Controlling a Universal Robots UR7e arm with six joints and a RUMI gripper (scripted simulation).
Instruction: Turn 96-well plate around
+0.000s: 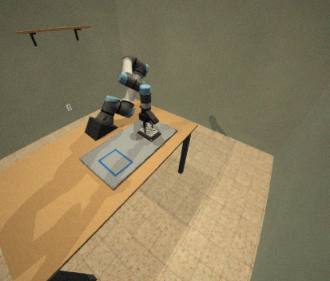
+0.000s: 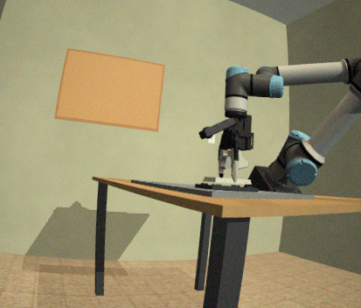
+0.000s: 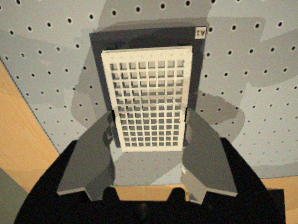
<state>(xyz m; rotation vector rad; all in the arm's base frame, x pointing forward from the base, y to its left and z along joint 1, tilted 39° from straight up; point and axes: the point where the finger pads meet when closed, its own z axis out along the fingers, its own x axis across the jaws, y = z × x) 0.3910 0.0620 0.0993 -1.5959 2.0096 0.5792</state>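
Wrist view: 96-well plate (image 1: 153, 131) (image 2: 213, 179) (image 3: 149, 102) gripped over nest N1 (image 1: 150, 138) (image 2: 203, 186) (image 3: 145, 39).
The two-jaw gripper (image 1: 149, 131) (image 2: 228, 178) (image 3: 149, 109) clasps its long sides; A1 label (image 3: 200, 33) at one o'clock. Cut corner unreadable, so the half-turn is unconfirmed; flat seating and release likely remain.
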